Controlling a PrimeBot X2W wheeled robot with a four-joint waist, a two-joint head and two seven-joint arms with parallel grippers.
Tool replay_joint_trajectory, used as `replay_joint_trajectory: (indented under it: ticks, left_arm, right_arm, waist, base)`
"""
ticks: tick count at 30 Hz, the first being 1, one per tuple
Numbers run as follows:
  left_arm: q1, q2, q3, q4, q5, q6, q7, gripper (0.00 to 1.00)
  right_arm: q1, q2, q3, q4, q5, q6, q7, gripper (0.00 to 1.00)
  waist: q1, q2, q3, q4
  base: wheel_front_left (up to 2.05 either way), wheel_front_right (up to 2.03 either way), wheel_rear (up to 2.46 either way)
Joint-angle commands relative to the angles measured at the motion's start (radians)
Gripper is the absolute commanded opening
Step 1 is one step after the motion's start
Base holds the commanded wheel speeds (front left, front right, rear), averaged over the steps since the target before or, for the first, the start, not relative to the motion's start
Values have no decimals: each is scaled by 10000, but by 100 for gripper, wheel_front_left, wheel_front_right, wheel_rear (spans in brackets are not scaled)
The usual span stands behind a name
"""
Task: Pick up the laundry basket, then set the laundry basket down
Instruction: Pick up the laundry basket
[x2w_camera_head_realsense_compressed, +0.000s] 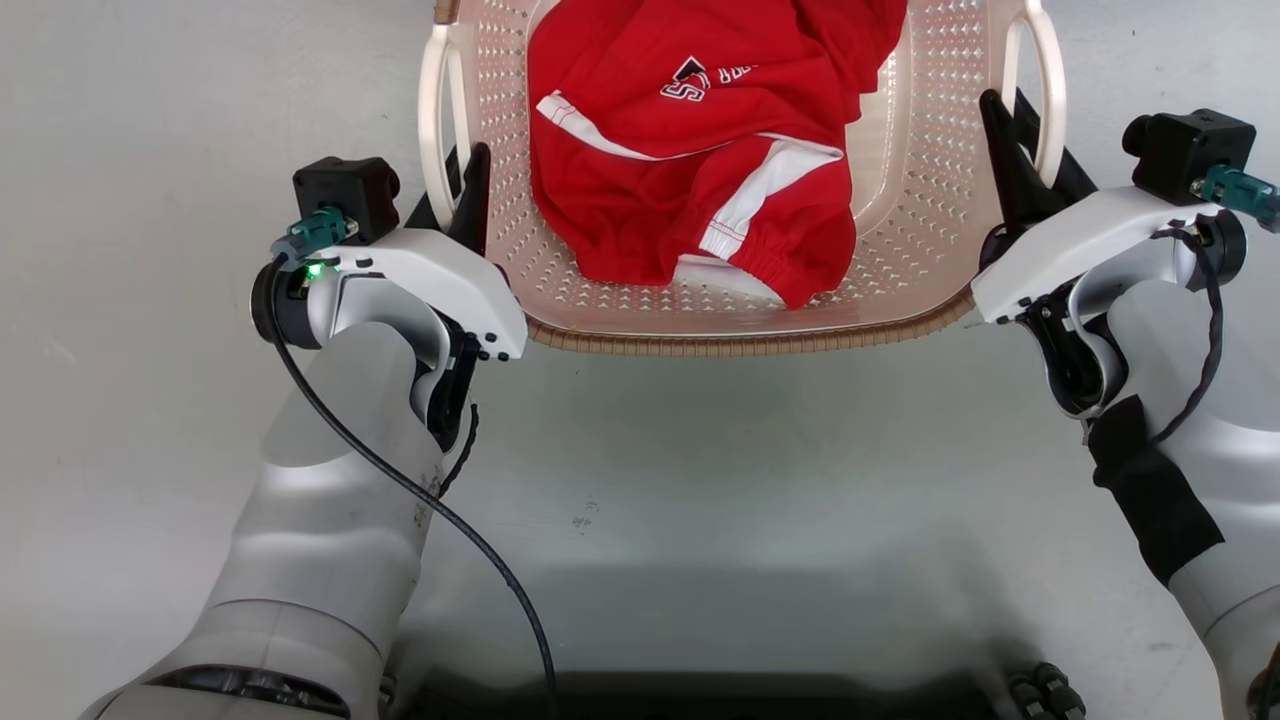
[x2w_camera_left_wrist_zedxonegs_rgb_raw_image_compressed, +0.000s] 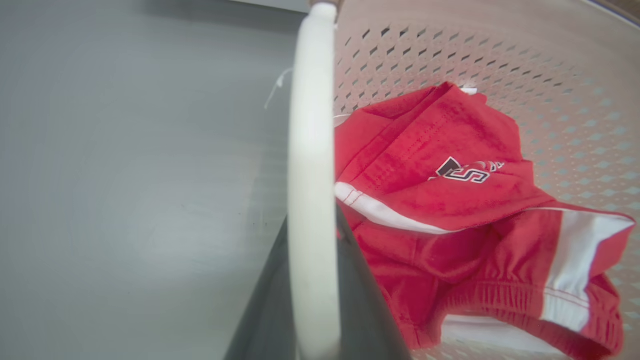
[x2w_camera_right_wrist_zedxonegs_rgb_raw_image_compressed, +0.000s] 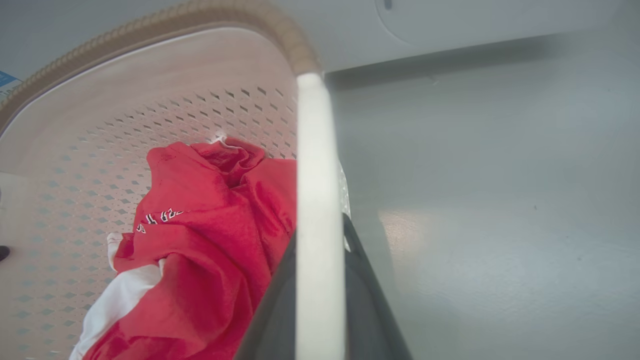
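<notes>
laundry basket (x2w_camera_head_realsense_compressed: 740, 340) with a red garment (x2w_camera_head_realsense_compressed: 690, 150) seems to rest on the grey floor (x2w_camera_head_realsense_compressed: 150, 150) between the arms, left gripper (x2w_camera_head_realsense_compressed: 468, 165) clenched on its left handle (x2w_camera_head_realsense_compressed: 435, 120), right gripper (x2w_camera_head_realsense_compressed: 1003, 108) on its right handle (x2w_camera_head_realsense_compressed: 1050, 100); grasping looks done, and next comes a level lift.

The left forearm (x2w_camera_head_realsense_compressed: 330, 500) and right forearm (x2w_camera_head_realsense_compressed: 1200, 400), both pale grey, reach forward with their white wrist housings angled inward. The left gripper (x2w_camera_head_realsense_compressed: 468, 185), two long dark fingers, is pinched onto the white loop handle (x2w_camera_head_realsense_compressed: 432, 120) on its side of the cream perforated plastic laundry basket (x2w_camera_head_realsense_compressed: 930, 200). The right gripper (x2w_camera_head_realsense_compressed: 1008, 140) clamps the opposite handle (x2w_camera_head_realsense_compressed: 1055, 100) likewise.
</notes>
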Motion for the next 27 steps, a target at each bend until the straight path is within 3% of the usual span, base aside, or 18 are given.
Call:
replay_joint_trajectory:
  ticks: [1,10,20,27]
  left_arm:
    - [336,841,313,179,27,179,26,0]
    - [389,897,319,742,140,168,26,0]
    - [615,980,268,1305,109,122,26,0]
    - [926,1090,202,1551,-28,88,408,0]
  right_arm:
    - [353,-264,49,181,-47,-25,-49,0]
    - [144,-264,458,1227,226,-25,-49,0]
    - [-134,-264,1771,2342,1318,-25,-19,0]
    - [-231,-264,2639,2966,2054,-25,671,0]
  waist:
    - [0,0,-29,-12]
    - [0,0,-399,-112]
    - [0,0,-1087,-236]
    - [0,0,-1713,-328]
  base:
    - [0,0,0]
    - [0,0,0]
    - [0,0,0]
    - [0,0,0]
